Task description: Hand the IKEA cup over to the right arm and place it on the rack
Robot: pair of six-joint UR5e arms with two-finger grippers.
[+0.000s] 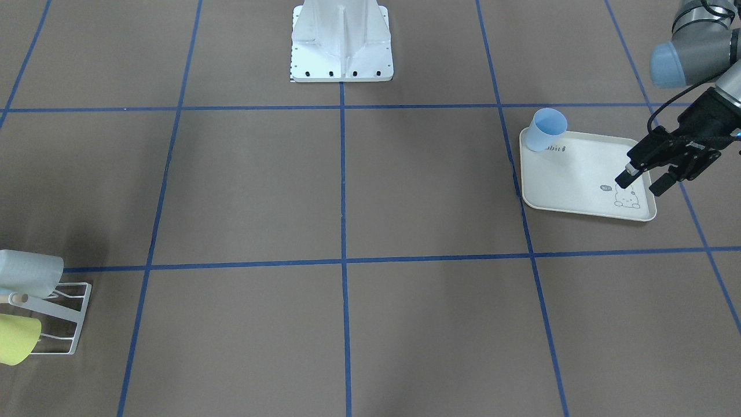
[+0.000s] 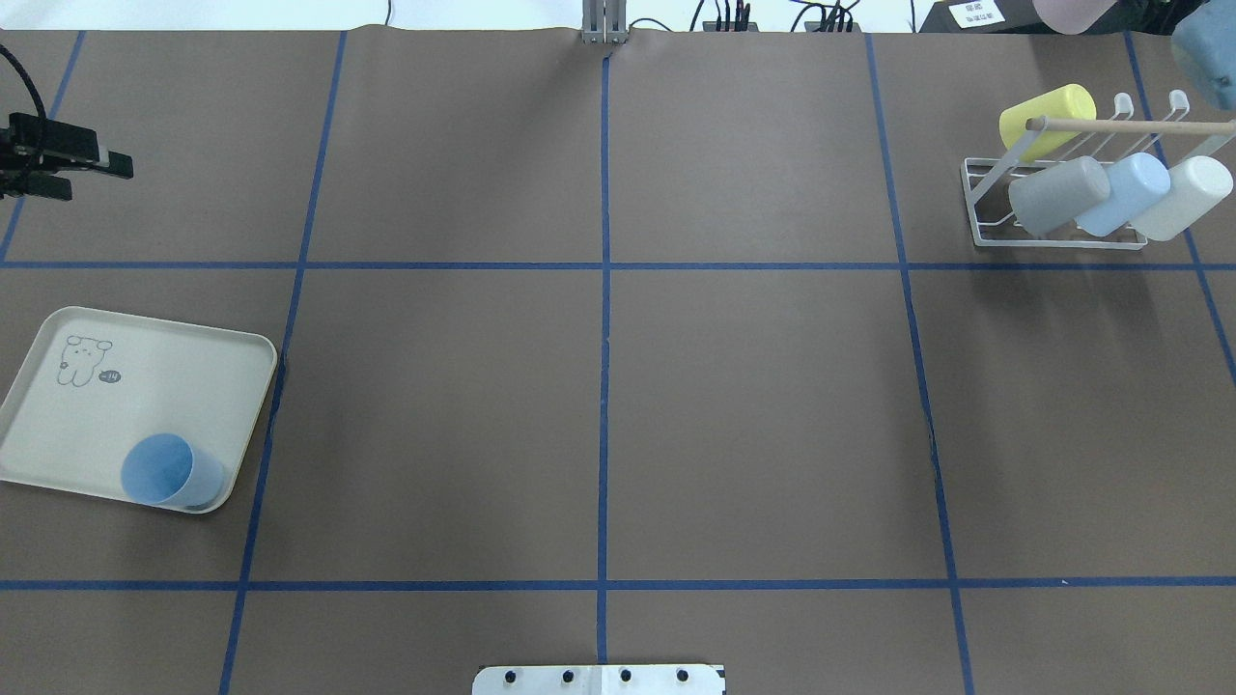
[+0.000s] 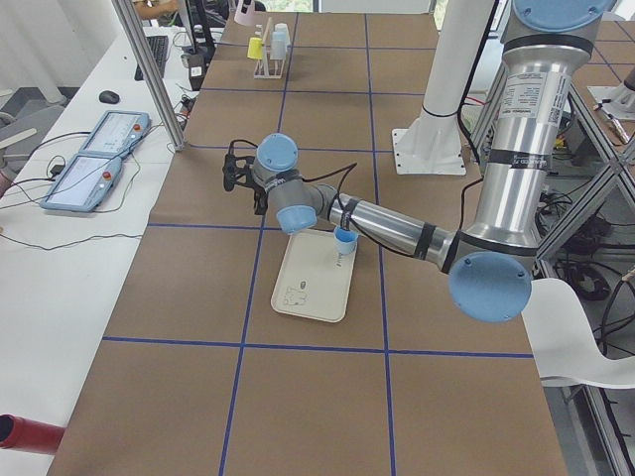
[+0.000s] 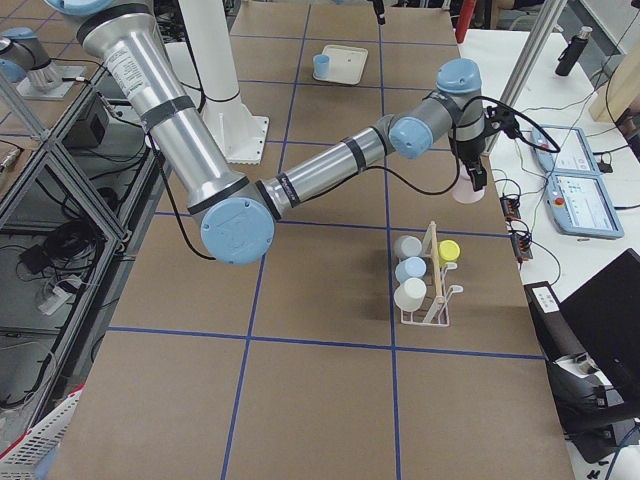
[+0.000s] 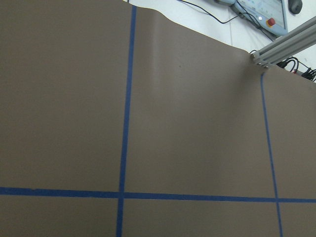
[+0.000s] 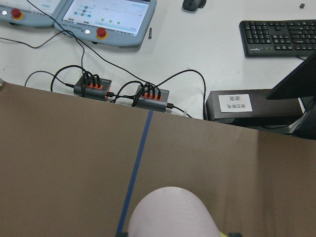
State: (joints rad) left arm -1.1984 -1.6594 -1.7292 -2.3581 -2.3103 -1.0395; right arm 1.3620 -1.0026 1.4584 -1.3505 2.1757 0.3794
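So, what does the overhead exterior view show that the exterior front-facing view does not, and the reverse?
Only overhead exterior: the whole rack, its light blue cup and white cup, and a pink cup at the top edge. Only front-facing: the left arm's blue-capped joint. Both: the rabbit tray, the blue cup upright in its corner, the open left gripper, the robot's base plate, and the rack's yellow cup and grey cup, though front-facing cuts these at its edge.
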